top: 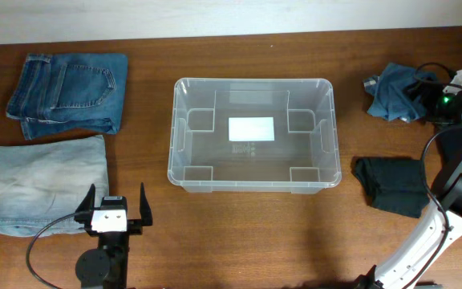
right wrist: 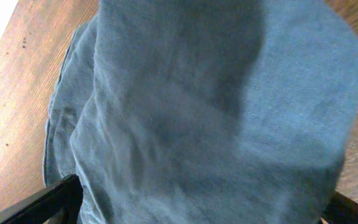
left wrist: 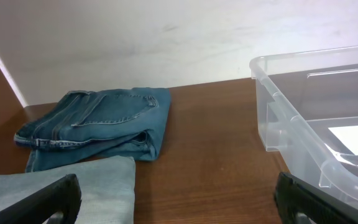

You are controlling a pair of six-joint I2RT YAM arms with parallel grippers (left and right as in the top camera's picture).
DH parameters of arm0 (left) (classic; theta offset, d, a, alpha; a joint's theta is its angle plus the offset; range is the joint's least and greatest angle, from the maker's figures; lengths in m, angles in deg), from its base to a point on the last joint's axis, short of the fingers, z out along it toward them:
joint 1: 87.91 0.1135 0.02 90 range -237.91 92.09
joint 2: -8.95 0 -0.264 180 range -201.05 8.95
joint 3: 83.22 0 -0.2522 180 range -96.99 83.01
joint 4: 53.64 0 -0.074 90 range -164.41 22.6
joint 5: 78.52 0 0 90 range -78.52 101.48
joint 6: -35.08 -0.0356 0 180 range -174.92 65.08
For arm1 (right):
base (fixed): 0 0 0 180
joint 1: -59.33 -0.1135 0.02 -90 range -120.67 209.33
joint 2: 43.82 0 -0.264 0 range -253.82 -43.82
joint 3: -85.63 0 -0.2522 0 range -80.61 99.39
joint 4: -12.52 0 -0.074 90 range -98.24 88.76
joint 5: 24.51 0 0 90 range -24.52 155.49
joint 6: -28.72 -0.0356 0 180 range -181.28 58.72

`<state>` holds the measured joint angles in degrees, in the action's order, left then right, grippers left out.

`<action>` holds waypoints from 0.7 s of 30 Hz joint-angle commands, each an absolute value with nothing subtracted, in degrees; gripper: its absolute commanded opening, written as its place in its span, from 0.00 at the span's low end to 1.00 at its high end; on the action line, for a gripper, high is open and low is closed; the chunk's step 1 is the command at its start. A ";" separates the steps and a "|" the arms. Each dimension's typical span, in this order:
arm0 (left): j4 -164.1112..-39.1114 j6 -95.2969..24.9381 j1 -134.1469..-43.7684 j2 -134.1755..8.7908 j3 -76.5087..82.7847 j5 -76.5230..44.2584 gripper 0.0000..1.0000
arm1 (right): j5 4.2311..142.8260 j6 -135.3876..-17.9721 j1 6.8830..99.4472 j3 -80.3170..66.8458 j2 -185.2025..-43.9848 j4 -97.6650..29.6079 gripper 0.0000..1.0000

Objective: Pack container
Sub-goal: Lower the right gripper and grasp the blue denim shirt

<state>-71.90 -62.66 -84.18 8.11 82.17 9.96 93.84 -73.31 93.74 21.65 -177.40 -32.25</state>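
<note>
The clear container (top: 173,132) sits upright in the middle of the table (top: 255,233), mouth facing up, white label showing on its base, its long axis running left to right across the table with the short ends toward the two piles of clothes. The left gripper (top: 117,193) hangs released, jaws spread wide and holding nothing, at the near left beside the folded pale jeans (top: 46,183), with the dark jeans (top: 69,92) beyond. The right gripper (right wrist: 197,208) is likewise wide open right over the crumpled blue garment (top: 395,92) at the far right, not clamped on it.
</note>
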 commanded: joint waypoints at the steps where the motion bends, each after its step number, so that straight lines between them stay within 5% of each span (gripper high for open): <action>1: -71.98 -63.41 -84.38 8.59 82.50 10.18 0.99 | 91.16 -73.84 91.60 21.58 -181.42 -32.71 0.98; 7: -71.98 -63.39 -84.38 8.59 82.50 10.18 0.99 | 90.26 -74.08 90.03 21.56 -183.08 -32.71 1.00; 10: -71.98 -63.39 -84.38 8.59 82.50 10.18 0.99 | 90.22 -74.80 90.05 21.56 -183.72 -32.75 0.91; 21: -71.98 -63.41 -84.38 8.59 82.50 10.18 1.00 | 89.84 -75.32 90.22 21.62 -183.80 -33.34 0.27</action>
<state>-71.90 -62.66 -84.18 8.11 82.17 9.96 90.85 -74.78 90.99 23.15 -179.87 -32.05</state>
